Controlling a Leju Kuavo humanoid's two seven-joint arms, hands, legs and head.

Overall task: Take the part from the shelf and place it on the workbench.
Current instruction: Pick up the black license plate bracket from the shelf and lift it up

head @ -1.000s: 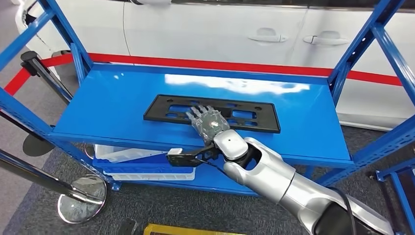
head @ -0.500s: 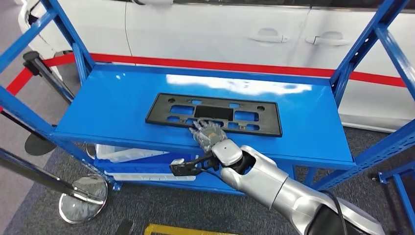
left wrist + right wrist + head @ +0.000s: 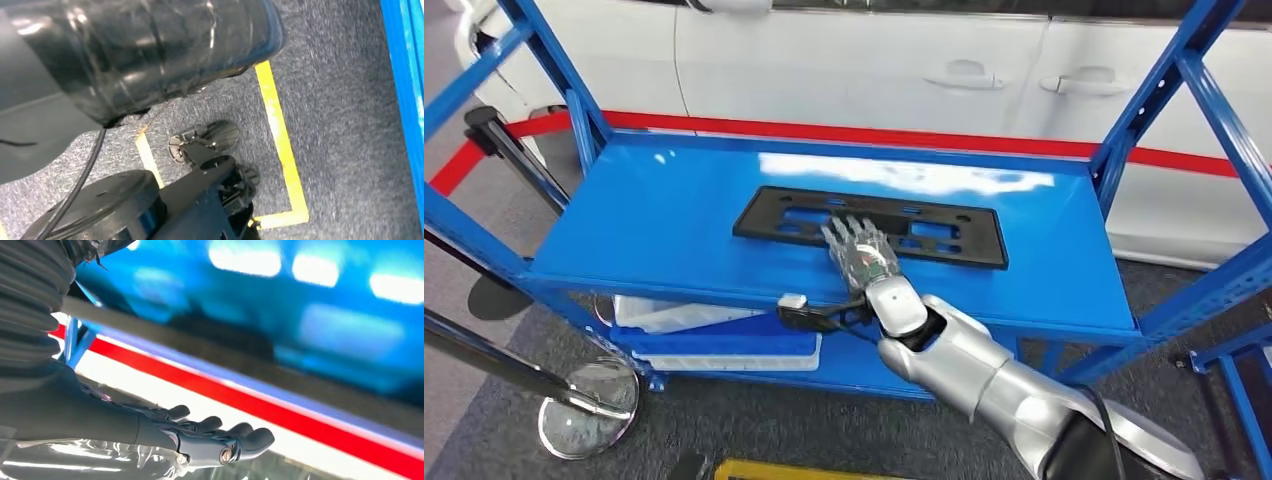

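Plate-shaped part flat on top shelf, centre, slightly toward 2 o'clock. Right hand over part's near edge, 6 o'clock side. Bin on lower shelf, 7 o'clock. Stanchion base on floor, 8 o'clock. Car behind rack, 12 o'clock.

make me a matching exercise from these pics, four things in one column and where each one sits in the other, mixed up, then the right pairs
Things:
1. black part
2. right hand
3. white car
4. white bin

Places:
A. behind the shelf
B. on the lower level, under the top board
C. flat on the shelf's top board
D. over the near edge of the part, fingers spread

Pairs: 1-C, 2-D, 3-A, 4-B
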